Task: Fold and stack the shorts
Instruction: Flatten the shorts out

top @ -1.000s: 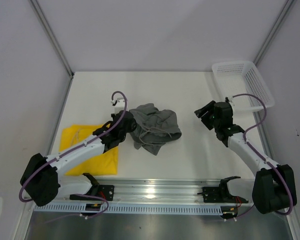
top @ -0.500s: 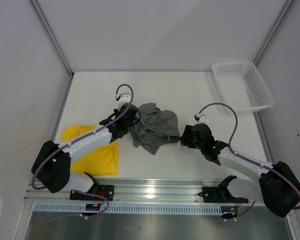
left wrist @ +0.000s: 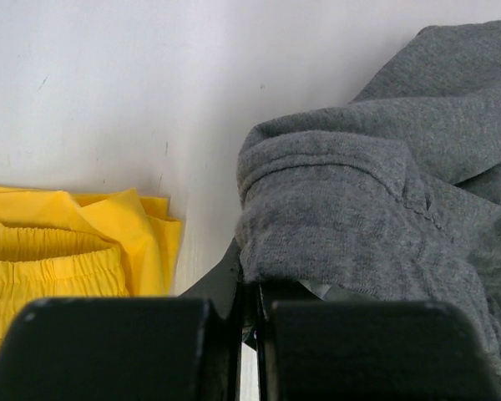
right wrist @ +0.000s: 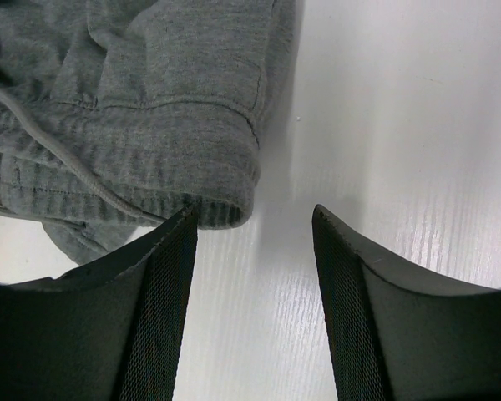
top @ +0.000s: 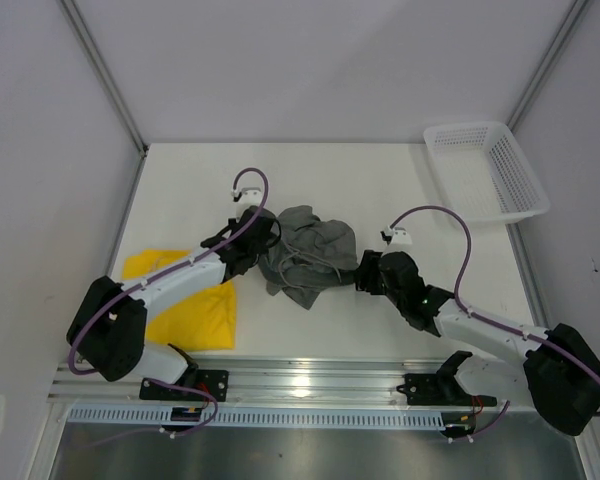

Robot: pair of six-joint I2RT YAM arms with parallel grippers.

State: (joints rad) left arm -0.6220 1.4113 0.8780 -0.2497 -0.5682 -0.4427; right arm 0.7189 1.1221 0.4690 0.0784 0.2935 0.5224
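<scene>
The grey-green shorts (top: 308,252) lie crumpled mid-table. They also show in the left wrist view (left wrist: 376,192) and the right wrist view (right wrist: 142,109). My left gripper (top: 261,242) is at their left edge, and its jaws (left wrist: 252,288) are closed on a fold of the grey cloth. My right gripper (top: 364,272) is open and low at their right edge. The ribbed waistband corner (right wrist: 225,209) sits just inside its left fingertip (right wrist: 179,242), and bare table fills the gap (right wrist: 252,215) between the fingers. The yellow shorts (top: 185,312) lie flat at the front left, partly under my left arm, and appear in the left wrist view (left wrist: 58,251).
A white mesh basket (top: 467,127) stands at the back right corner. The table's metal rail (top: 310,380) runs along the front edge, and grey walls close in on three sides.
My right arm swung from near the basket down and left to the grey shorts' right edge. My left gripper shifted slightly down at their left edge.
</scene>
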